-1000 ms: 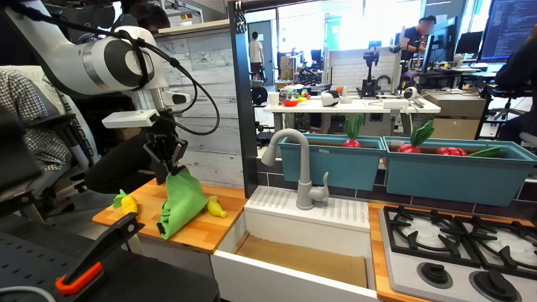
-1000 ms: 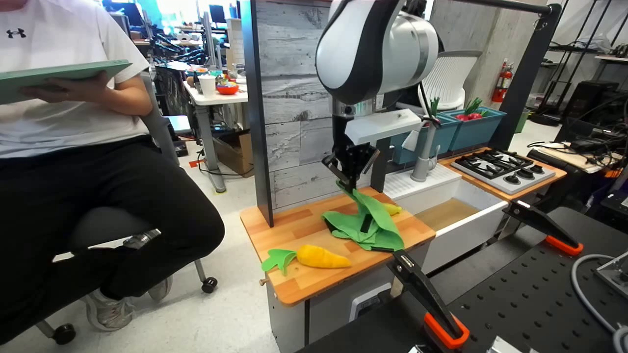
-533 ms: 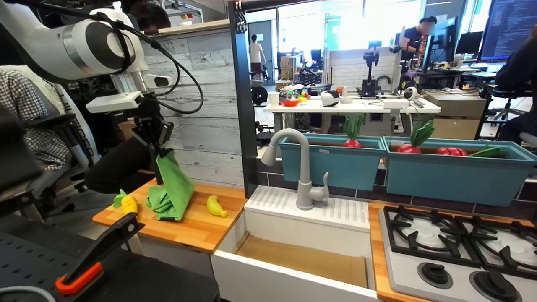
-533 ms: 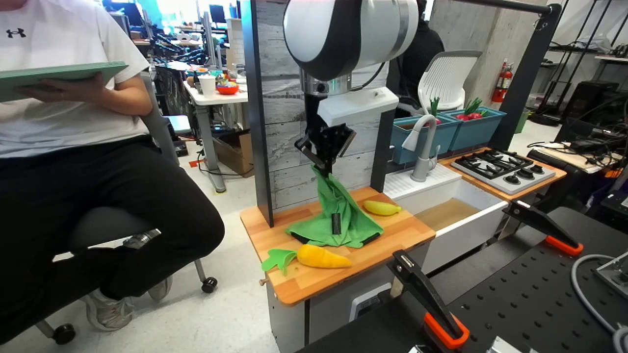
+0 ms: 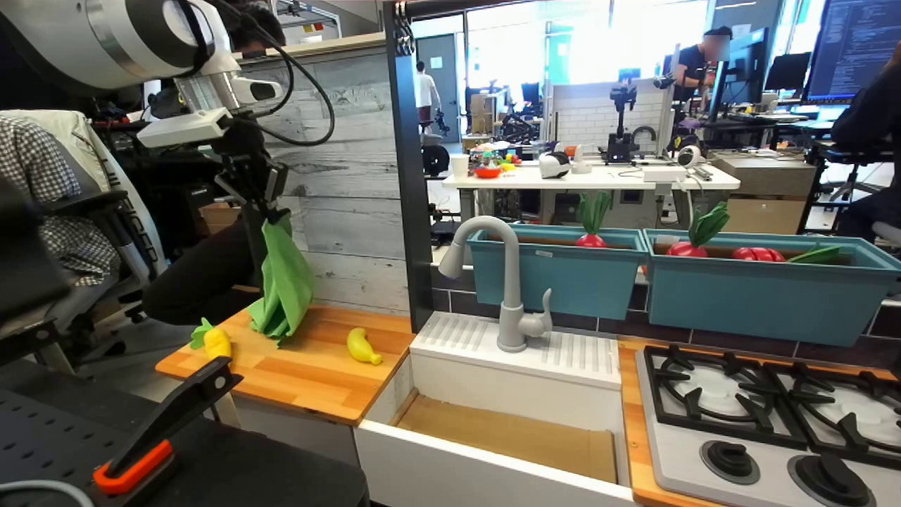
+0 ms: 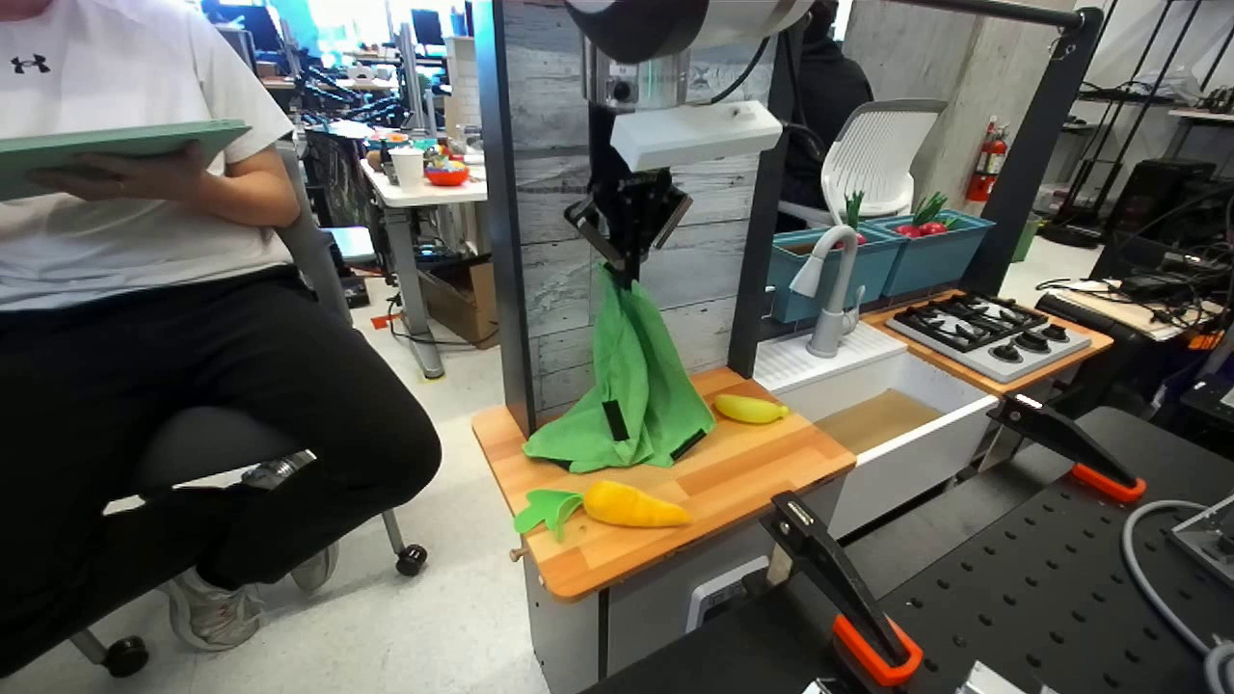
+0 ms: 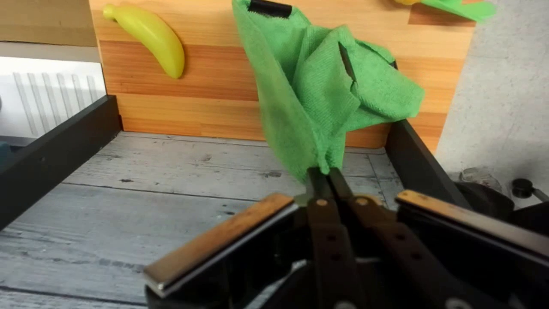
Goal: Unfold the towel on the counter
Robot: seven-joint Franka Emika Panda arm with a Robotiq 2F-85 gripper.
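Wrist view: yellow toy carrot with green leaves [image 7: 446, 5] cut by top edge; black two-finger gripper [image 7: 326, 172] blurred low down; pinched tip of green cloth towel [image 7: 321, 86] hidden in its grip. In an exterior view, top edge crops white-and-black robot arm [image 6: 665, 29].

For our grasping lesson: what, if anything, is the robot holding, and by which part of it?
The end effector holds the green towel by its gathered top, pinched between the fingertips; whether that is a corner is unclear.

The counter [image 6: 762, 463] bears a banana [image 6: 751, 410], a carrot [image 6: 631, 505] and the lower end of the towel [image 6: 644, 386].
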